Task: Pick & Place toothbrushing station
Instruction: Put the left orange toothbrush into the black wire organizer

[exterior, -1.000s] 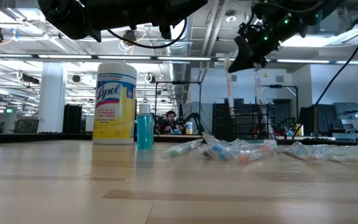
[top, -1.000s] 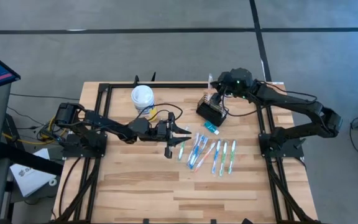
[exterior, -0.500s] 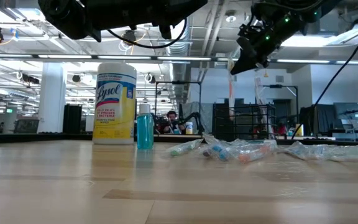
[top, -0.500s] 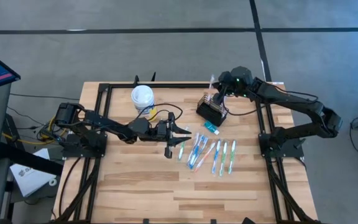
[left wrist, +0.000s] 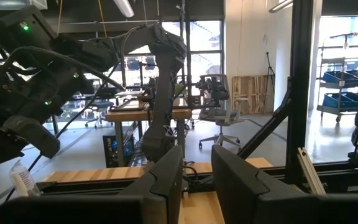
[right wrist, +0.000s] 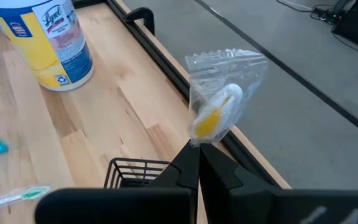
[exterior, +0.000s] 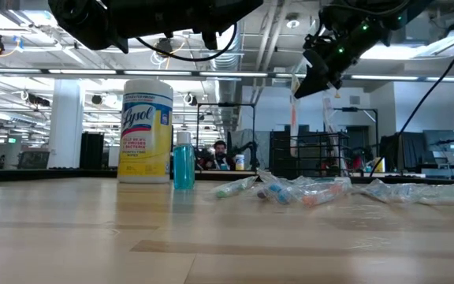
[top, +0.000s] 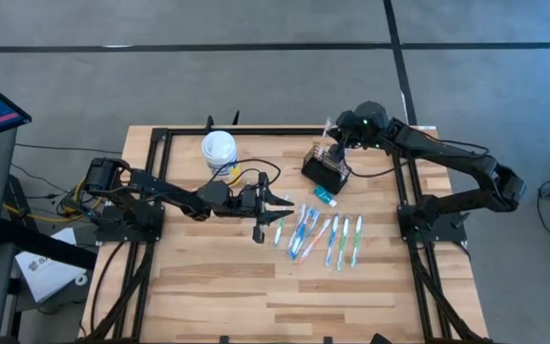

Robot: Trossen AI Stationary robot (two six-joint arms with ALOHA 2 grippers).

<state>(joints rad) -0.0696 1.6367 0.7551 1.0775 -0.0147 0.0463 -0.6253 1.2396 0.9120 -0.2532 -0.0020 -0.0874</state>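
Black wire mesh forms the toothbrushing station (top: 325,169), a small rectangular caddy standing on the far right part of the wooden table (top: 208,287). In the high view its long axis runs on a diagonal, from the near right toward the far left.

The right gripper (top: 335,143) hangs just above the caddy's far end. Only the right wrist view resolves its load: the two fingers are pressed together on the lower edge of a clear plastic wrapper holding a yellow-and-white toothbrush (right wrist: 219,112), whose head stands upright above the fingertips. The same view shows one corner of the caddy's rim below the fingers. In the low view the gripper (exterior: 306,83) appears high above the table surface, with the wrapped brush hanging beneath it in front of the mesh.

The left gripper (top: 280,205) hovers over the table's middle, just beside a row of wrapped toothbrushes (top: 327,237). Its own wrist view shows the fingers (left wrist: 166,180) parted by a narrow gap with nothing between them.

The high view gives the layout: the white-lidded yellow canister (top: 219,149) stands at the far edge, well apart from the caddy, and a small teal item (top: 325,197) lies just on the caddy's near side. The low view shows this teal item as a small bottle (exterior: 184,162).
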